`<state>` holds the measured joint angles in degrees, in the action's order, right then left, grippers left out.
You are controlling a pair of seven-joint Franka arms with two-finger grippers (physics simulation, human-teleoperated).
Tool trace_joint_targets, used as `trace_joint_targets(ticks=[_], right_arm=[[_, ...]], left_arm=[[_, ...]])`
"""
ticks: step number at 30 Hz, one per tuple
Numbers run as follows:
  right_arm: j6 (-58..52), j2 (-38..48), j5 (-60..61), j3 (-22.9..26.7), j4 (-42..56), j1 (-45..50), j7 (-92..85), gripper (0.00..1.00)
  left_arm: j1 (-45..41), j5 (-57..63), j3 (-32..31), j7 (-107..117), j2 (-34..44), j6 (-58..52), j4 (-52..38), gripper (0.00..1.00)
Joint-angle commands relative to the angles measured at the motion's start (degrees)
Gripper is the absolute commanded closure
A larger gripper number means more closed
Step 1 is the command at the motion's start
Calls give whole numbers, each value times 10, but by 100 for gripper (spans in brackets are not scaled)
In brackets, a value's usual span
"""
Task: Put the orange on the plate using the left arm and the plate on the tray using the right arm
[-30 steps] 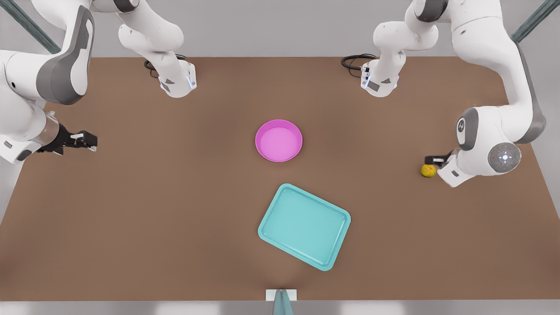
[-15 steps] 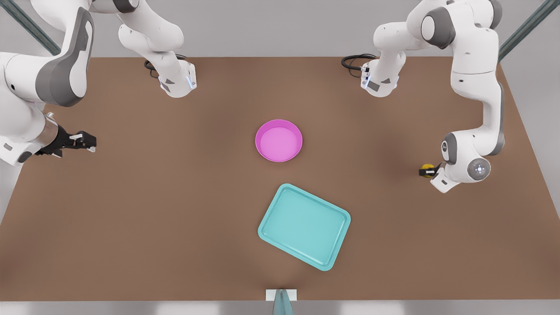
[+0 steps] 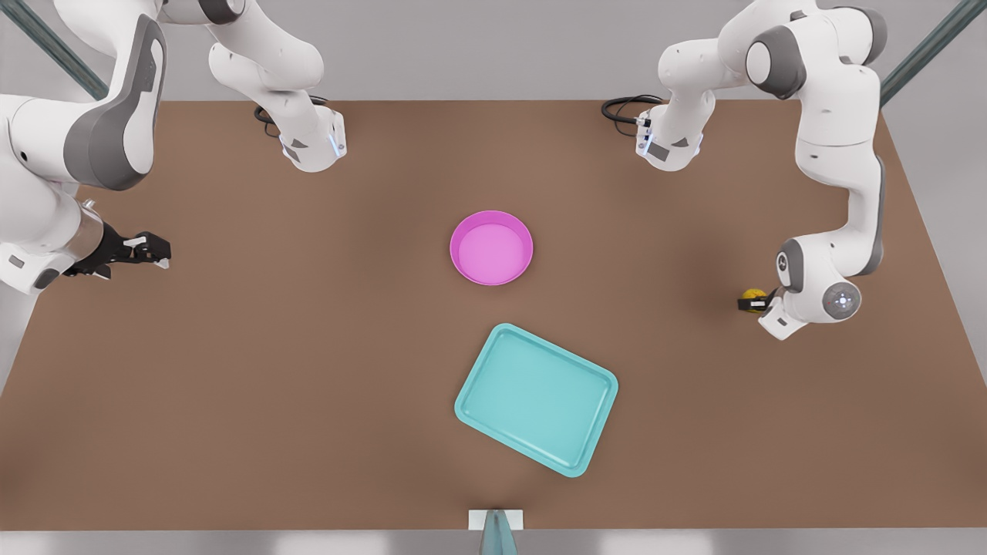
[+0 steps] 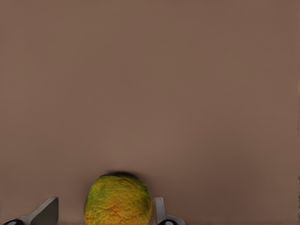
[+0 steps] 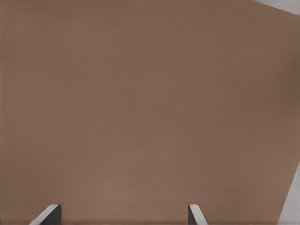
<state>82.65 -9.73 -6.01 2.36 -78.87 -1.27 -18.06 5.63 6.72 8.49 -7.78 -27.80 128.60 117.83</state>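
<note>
Orange (image 4: 117,199) sits on the table (image 3: 308,347) at the front view's right, between the left gripper's (image 3: 753,302) spread fingers (image 4: 160,212) — one nearly touching, the other with a gap, not yet clamped. Close off-centre like that and you may nudge the round fruit so it rolls away. Plate (image 3: 491,247) lies mid-table, tray (image 3: 537,398) just beside it. Your right gripper (image 3: 150,248) waits, fingers apart, at the far left.

a: obs, surface: brown table (image 3: 308,370), matte, uniform colour.
b: far edge?
a: two black coiled cables (image 3: 623,106) lying on it, one on each side.
b: near edge?
a: small white bracket (image 3: 495,519) at the middle; grey wall (image 3: 478,46) behind.
</note>
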Motion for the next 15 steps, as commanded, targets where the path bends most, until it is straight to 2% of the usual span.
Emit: trace_joint_targets(ticks=[1,15], right_arm=[[0,1,0,0,0,0,-10,0],[0,-2,0,0,0,-1,-10,0]], left_arm=[[-1,1,-1,-3,-1,0,-1,0],[-2,1,0,-7,-21,0,11,0]])
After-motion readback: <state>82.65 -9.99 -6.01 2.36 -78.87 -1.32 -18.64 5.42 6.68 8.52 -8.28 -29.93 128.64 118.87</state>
